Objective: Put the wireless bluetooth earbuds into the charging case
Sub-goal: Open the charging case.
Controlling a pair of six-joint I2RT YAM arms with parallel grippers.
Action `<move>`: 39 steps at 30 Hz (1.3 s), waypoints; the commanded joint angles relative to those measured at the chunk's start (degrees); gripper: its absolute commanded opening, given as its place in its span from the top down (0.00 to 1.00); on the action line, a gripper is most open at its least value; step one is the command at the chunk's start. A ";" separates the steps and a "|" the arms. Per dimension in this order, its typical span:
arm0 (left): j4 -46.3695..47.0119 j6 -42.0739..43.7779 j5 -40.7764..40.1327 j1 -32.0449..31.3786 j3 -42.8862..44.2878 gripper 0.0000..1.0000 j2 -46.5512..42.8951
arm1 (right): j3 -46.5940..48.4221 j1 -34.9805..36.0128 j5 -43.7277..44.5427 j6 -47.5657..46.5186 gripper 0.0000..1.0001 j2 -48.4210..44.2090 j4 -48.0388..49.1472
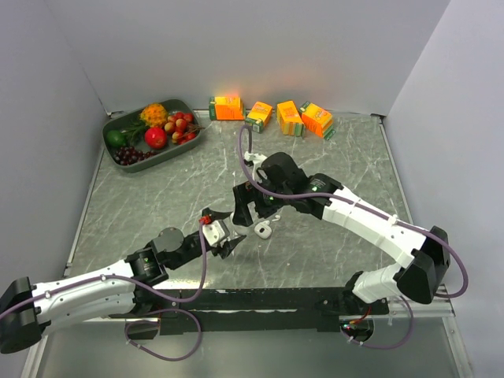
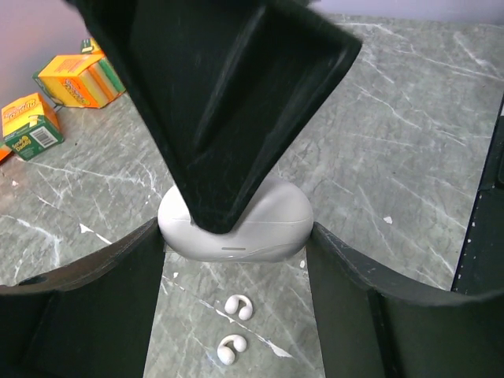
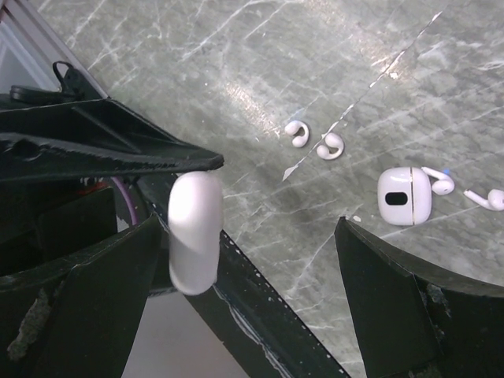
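From the left wrist: oval charging case (image 2: pixel 268 224) clamped between both fingers of the left gripper (image 2: pixel 236 228), jaws partway closed and touching its ends. One finger of the right gripper (image 3: pixel 248 228) resting its tip on top. Near it on the grey marble table (image 2: pixel 409 157), two curved earbuds (image 2: pixel 239 307) (image 2: pixel 231 348) side by side, outside the case.

Only from the right wrist: same case edge-on against one finger of that gripper, fingers spread wide with nothing gripped. Also a square case (image 3: pixel 404 197) with stemmed earbuds (image 3: pixel 441 183) just beside it.

Only from above: fruit tray (image 1: pixel 107 132) in the far left corner, well apart from both arms, beside a row of juice cartons (image 1: pixel 228 108). Earbuds small but visible there.
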 commanded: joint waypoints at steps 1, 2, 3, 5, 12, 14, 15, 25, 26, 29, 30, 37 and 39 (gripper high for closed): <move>1.14 -0.71 -1.33 -1.01 1.78 0.99 -1.06 | 0.85 0.49 -1.78 0.23 0.01 1.68 1.67; 1.14 -0.71 -1.42 -1.28 1.78 0.99 -1.15 | 0.94 0.67 -1.78 0.31 0.01 1.76 1.58; 1.14 -0.71 -1.50 -1.28 1.78 0.99 -1.15 | 0.94 0.67 -1.78 0.32 0.00 1.85 1.58; 1.13 -0.71 -1.77 -1.46 1.69 0.99 -1.41 | 0.94 0.67 -1.26 0.40 0.01 1.77 1.32; 0.52 -0.53 -3.17 -1.89 1.25 0.99 -2.47 | -0.29 0.58 -0.82 0.49 0.00 0.18 1.41; 0.26 -0.36 -3.35 -1.98 1.17 0.99 -2.73 | -0.82 0.67 -0.73 0.58 0.00 -0.52 1.67; 0.26 -0.27 -3.44 -2.16 1.08 0.99 -2.65 | -0.91 0.58 -0.64 0.67 0.00 -0.69 1.67; -0.45 -0.18 -5.19 -2.86 0.99 0.99 -3.00 | -1.78 0.14 -0.55 0.75 0.00 -3.07 1.49; -0.45 -0.27 -5.37 -2.86 1.08 0.99 -3.35 | -1.87 0.05 -0.47 0.75 0.00 -3.16 1.49; -0.80 -0.27 -6.07 -3.04 0.90 0.99 -3.79 | -2.40 -0.30 -0.55 0.84 0.00 -3.77 1.58; -0.88 -0.27 -6.25 -3.04 0.81 0.99 -3.88 | -2.66 -0.30 -0.64 0.93 0.00 -4.03 1.84; -1.06 -0.18 -6.95 -3.57 0.90 0.99 -3.97 | -3.10 -0.65 -0.64 1.02 0.00 -4.83 1.67; -1.15 -0.27 -6.95 -3.57 0.90 0.99 -3.96 | -3.28 -0.91 -0.73 0.93 0.00 -5.00 1.67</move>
